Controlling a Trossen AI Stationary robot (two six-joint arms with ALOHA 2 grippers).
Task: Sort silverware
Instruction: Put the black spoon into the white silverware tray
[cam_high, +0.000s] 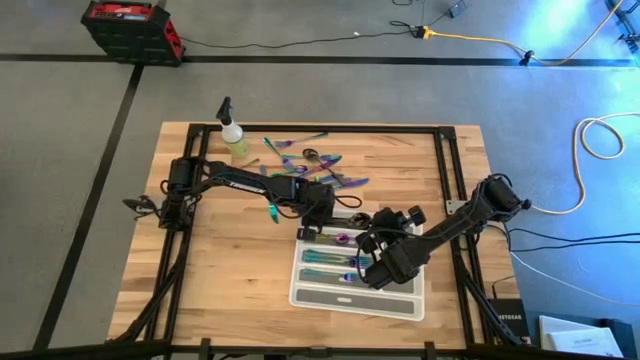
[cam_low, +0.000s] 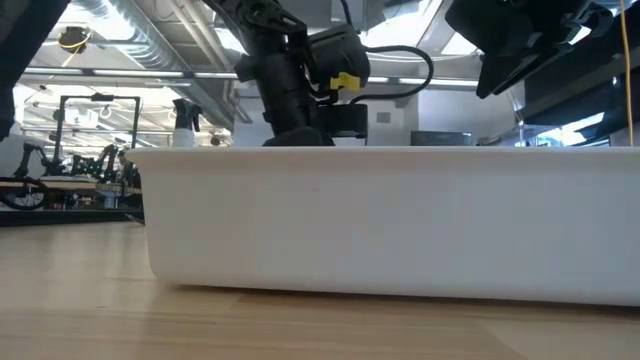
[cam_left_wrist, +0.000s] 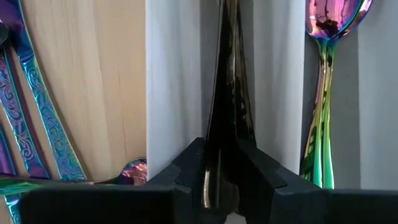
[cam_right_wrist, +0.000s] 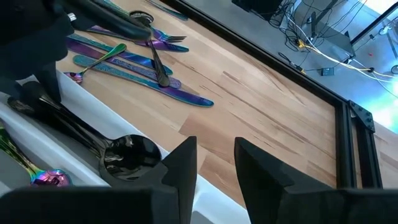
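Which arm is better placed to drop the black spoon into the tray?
The left. Its gripper is shut on the black spoon, already over a tray compartment. The right gripper hovers open and empty nearby.

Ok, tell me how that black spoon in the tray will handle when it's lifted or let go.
The black spoon looks like slim rigid metal, so probably stiff and light. Its glossy finish suggests it could slip in the left gripper, whose jaws pinch its narrow handle. Lying along a tray slot, it should stay put rather than roll.
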